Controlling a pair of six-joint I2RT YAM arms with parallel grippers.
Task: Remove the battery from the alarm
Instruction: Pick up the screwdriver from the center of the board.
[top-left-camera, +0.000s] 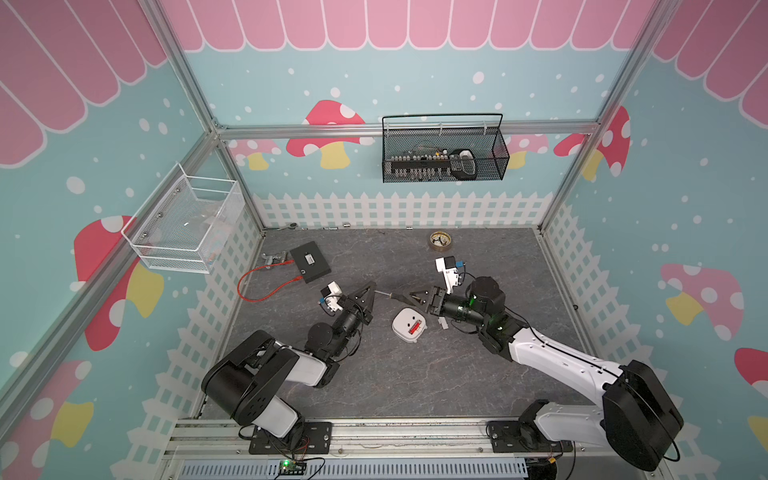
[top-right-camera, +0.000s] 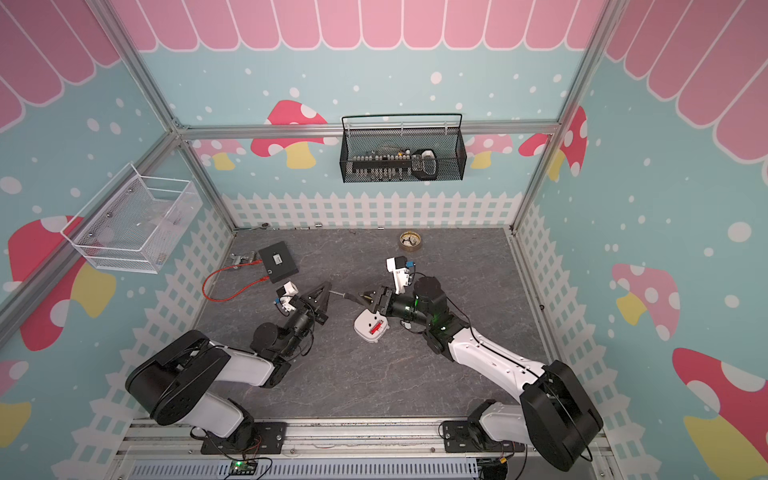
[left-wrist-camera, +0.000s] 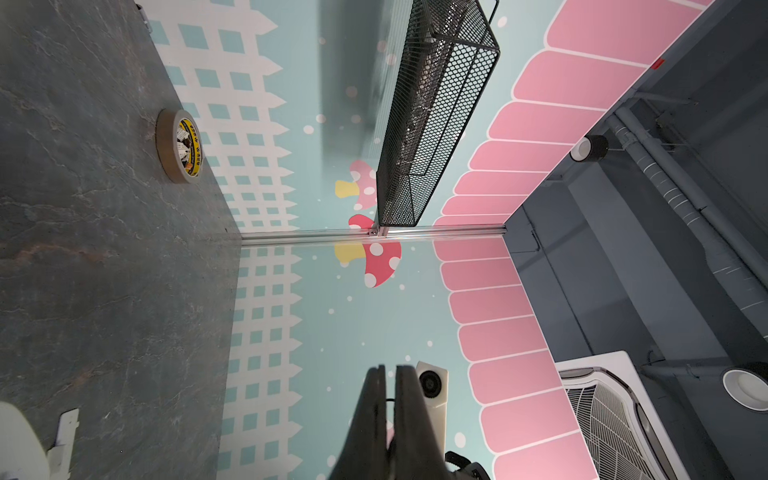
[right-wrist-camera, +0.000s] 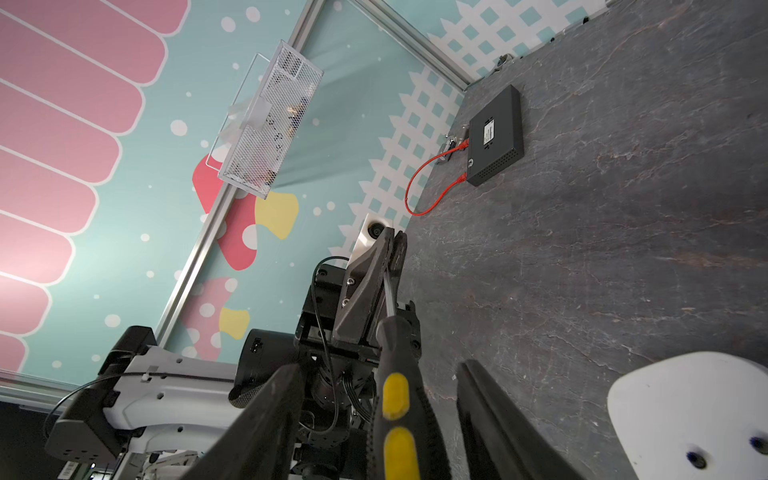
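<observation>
The alarm lies back-up on the grey table, and its open recess shows the red battery; both top views show them, alarm and battery. Just behind the alarm, a black-and-yellow-handled screwdriver hangs level between the arms. My left gripper is shut on its metal shaft, as the right wrist view shows. My right gripper stands open around the screwdriver handle, with a gap on each side. A corner of the alarm sits beside it.
A small white cover lies right of the alarm, under my right arm. A round brass-coloured roll sits at the back. A black box with a red cable is at the back left. Mesh baskets hang on the walls.
</observation>
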